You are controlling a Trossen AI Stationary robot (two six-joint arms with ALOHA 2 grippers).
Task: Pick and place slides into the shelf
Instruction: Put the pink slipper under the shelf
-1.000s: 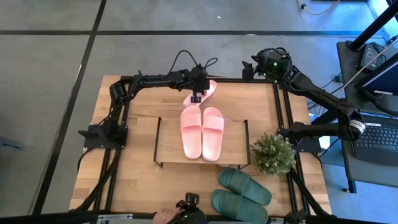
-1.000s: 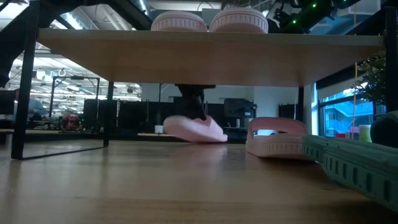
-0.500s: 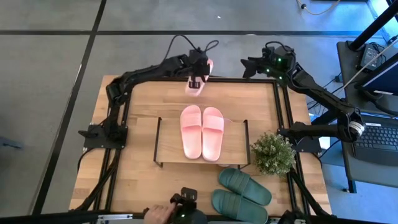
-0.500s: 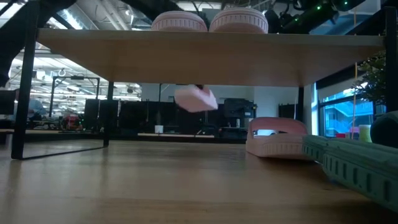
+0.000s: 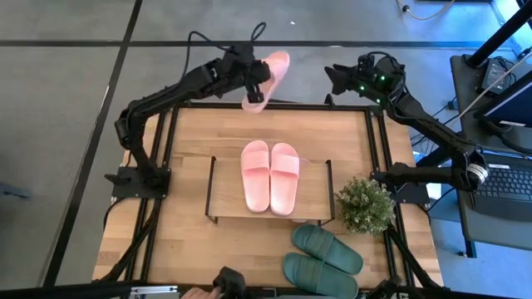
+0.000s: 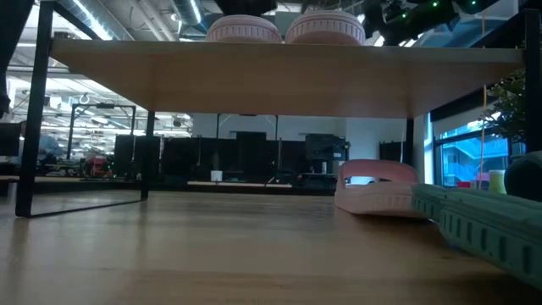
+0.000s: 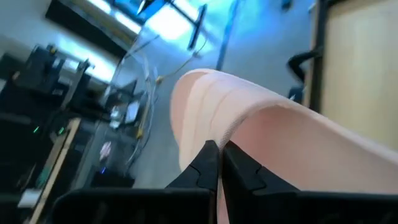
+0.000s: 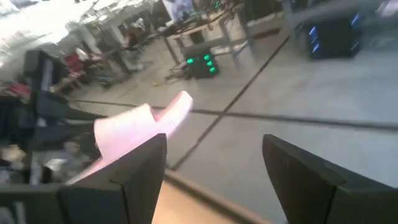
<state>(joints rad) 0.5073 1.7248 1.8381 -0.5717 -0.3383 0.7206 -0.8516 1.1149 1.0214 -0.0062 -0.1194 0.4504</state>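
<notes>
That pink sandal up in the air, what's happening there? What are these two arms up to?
The left gripper is shut on a pink slide, holding it up over the table's far edge. One pink pair lies on the shelf. A green pair and one more pink slide lie on the table beside it, near a small plant. The right gripper waits open at the far right corner.

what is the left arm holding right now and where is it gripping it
A light pink slide, pinched at its edge by the left end effector, lifted past the table's far edge.
</notes>
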